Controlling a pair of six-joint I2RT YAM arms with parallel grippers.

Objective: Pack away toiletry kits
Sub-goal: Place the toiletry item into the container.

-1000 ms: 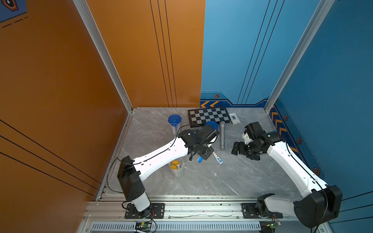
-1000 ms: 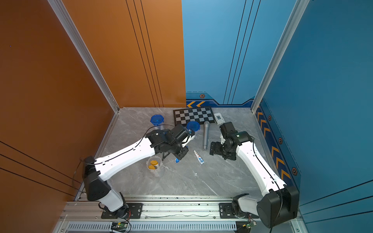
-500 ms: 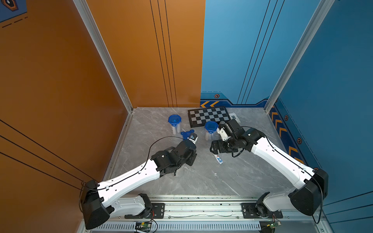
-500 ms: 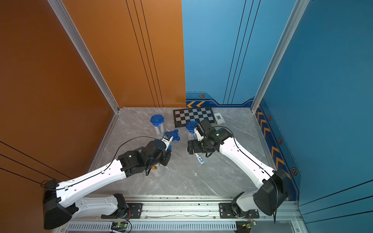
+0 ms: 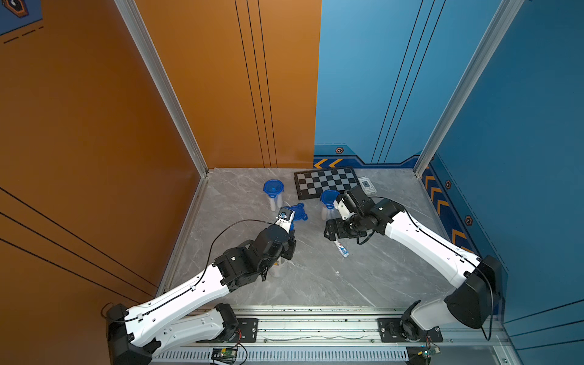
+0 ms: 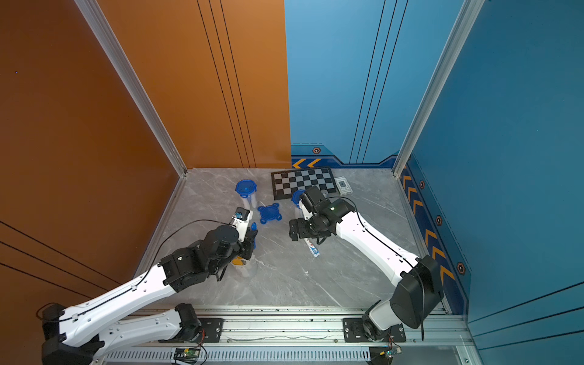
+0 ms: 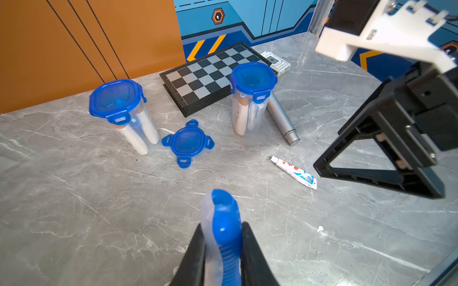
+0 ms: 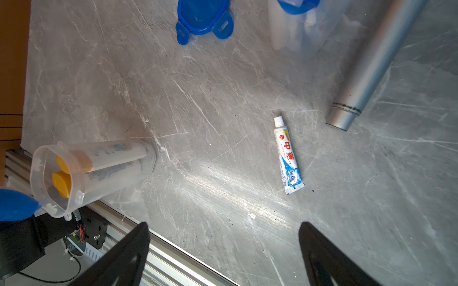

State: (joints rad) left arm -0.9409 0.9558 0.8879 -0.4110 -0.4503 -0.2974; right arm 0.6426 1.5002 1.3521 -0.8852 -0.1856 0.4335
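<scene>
Clamped tight in the left gripper (image 7: 221, 247): a blue-and-translucent plastic toothbrush (image 7: 223, 218), one end poking out past the black jaws. Spread wide and empty at the right gripper (image 8: 224, 230), poised above a small white-and-blue toothpaste tube (image 8: 288, 156) lying flat on the grey marbled table (image 7: 74, 198). Under the left wrist in both top views, a tall clear plastic open cup (image 6: 241, 267), standing and already loaded with two white bottles with yellow-orange caps (image 8: 62, 178). Farther back, flat on the table, a loose blue four-tab lid (image 7: 187, 142), set between a lidded clear cup near the orange wall (image 7: 119, 109) and a second lidded cup (image 7: 251, 91) in front of a black-and-white chessboard (image 7: 210, 74), with a silver cylindrical microphone (image 7: 282, 118) alongside. Likely trouble from here: snagging the toothbrush on the rim or bottle caps and toppling the light cup; skidding the thin tube toward the microphone instead of pinching it; clashing arms over one cup
</scene>
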